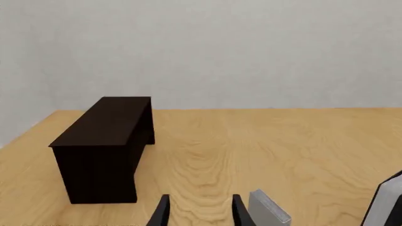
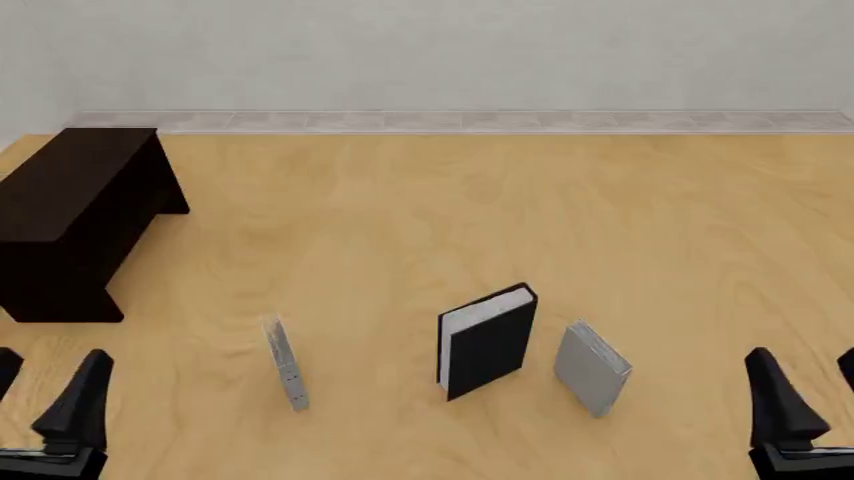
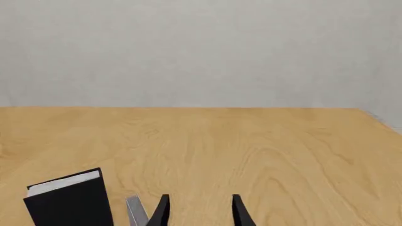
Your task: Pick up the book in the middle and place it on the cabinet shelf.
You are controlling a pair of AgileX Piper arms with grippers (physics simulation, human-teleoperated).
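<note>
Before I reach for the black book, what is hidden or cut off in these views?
- Black book: far cover faces away in the front view; lower part cut by the right wrist frame edge.
- Cabinet: its left end runs off the front view, so no shelf opening shows.
- Thin clear book: seen edge-on, cover unreadable.
- Left tool and right tool: fingers cut by the frame edges in the front view.

A bare simulated test scene — a light wood-grain tabletop (image 2: 534,210) against a blank pale grey wall (image 2: 441,50), nothing homely.
</note>
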